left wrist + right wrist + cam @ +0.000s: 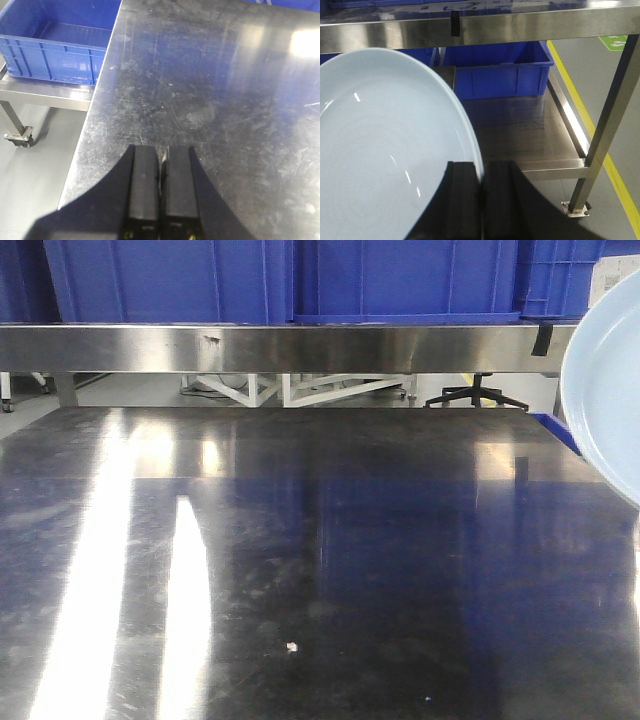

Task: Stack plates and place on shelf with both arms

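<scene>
My right gripper (481,170) is shut on the rim of a pale blue-white plate (380,150), held tilted on edge in the air. The same plate shows at the right edge of the front view (608,390), above the dark steel tabletop (320,570). A second plate is not in view. My left gripper (162,155) is shut and empty, low over the tabletop (210,100) near its left edge. The stainless shelf rail (280,347) runs across the back; it also shows in the right wrist view (520,27).
Blue crates (300,280) stand on the shelf above the rail. Another blue crate (55,50) sits on a lower frame left of the table. A blue crate (495,70) sits on a low steel tier with an upright leg (605,130) on the right.
</scene>
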